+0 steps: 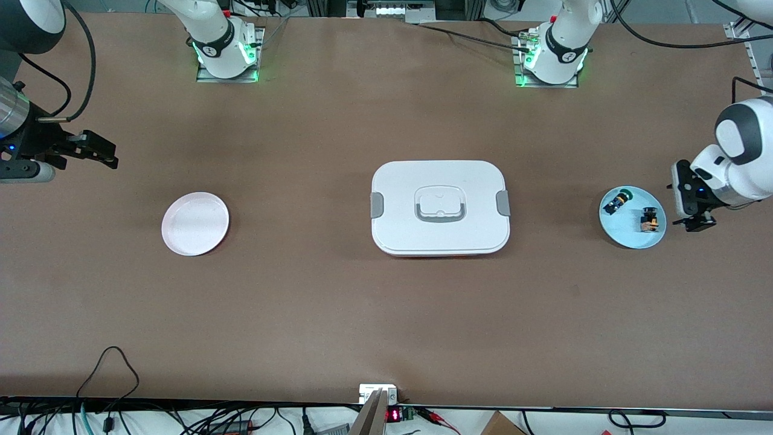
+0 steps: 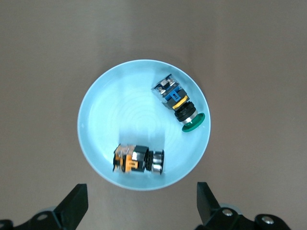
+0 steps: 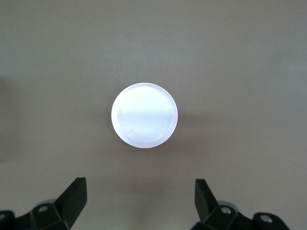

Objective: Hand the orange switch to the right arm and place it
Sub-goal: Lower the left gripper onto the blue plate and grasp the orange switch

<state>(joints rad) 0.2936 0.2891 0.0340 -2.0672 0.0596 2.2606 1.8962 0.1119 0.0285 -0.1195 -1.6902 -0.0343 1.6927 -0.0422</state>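
Front view: I report as the left arm. My left pincer (image 1: pixel 694 211) hangs in the air at the left arm's end of the table (image 1: pixel 338 314), just beside the pale blue plate (image 1: pixel 622 235) and not touching it. Its fingers stand fully apart and hold nothing.

The orange switch (image 1: pixel 649 220) lies on its side on the blue plate, untouched. On the plate's face as that view shows it, it sits near four o'clock; the green-capped switch (image 1: pixel 616 201) sits near ten o'clock. The two are apart.

In the left wrist view the orange switch (image 2: pixel 138 158) lies close to the plate's rim, its long axis running roughly along the line between my fingertips (image 2: pixel 76 201).

The right pincer (image 1: pixel 96 150) waits over bare table at the right arm's end, wide open and empty, with the pink plate (image 1: pixel 194 223) on the table near it. A white lidded box (image 1: pixel 439 207) stands at the table's middle.

Judgement: the first step, the pick-up, is not yet begun. The next move calls for centring over the orange switch, a straight descent, and a grip clear of the rim.
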